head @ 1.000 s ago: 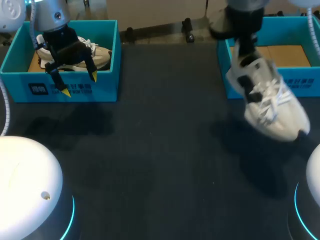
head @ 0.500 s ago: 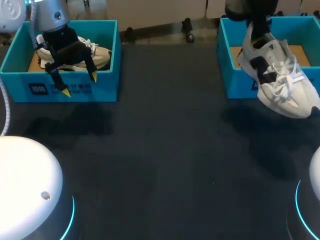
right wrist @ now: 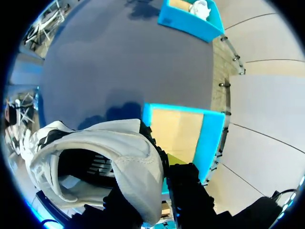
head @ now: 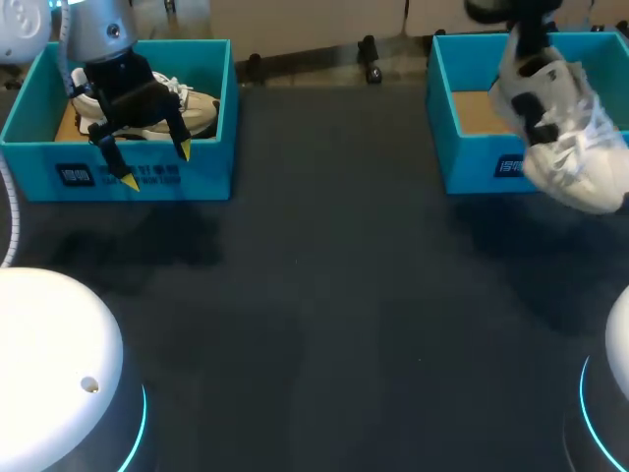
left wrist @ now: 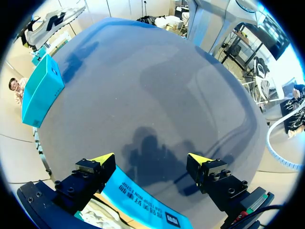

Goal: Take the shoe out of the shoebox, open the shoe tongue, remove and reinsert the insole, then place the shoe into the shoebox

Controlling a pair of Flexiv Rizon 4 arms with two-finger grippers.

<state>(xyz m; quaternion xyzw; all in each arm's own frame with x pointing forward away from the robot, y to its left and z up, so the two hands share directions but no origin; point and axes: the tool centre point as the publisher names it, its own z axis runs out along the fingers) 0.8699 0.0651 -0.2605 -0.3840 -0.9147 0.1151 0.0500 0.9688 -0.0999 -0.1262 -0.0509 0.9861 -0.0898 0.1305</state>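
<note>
My right gripper (head: 528,67) is shut on the heel collar of a white shoe (head: 568,143) with black patches. The shoe hangs toe-down over the front wall of the right teal shoebox (head: 470,167). In the right wrist view the shoe's (right wrist: 95,152) opening faces the camera, its collar pinched in my right gripper (right wrist: 155,183). The shoebox's bare cardboard floor (right wrist: 178,126) lies under it. My left gripper (head: 156,165) stands open above the front wall of the left teal shoebox (head: 201,177). Another pale shoe (head: 192,106) lies in that box. Nothing sits between the fingers of my left gripper (left wrist: 151,162).
Dark table cloth (head: 314,315) stretches between the two boxes. In the left wrist view the left box's front wall (left wrist: 143,200) runs under the fingers, and the right shoebox (left wrist: 43,90) stands at the table's far side. White robot bases (head: 54,364) flank the near edge.
My right arm has carried the shoe up and back to the right, from above the table to over the right shoebox's front wall. My left arm has stayed still.
</note>
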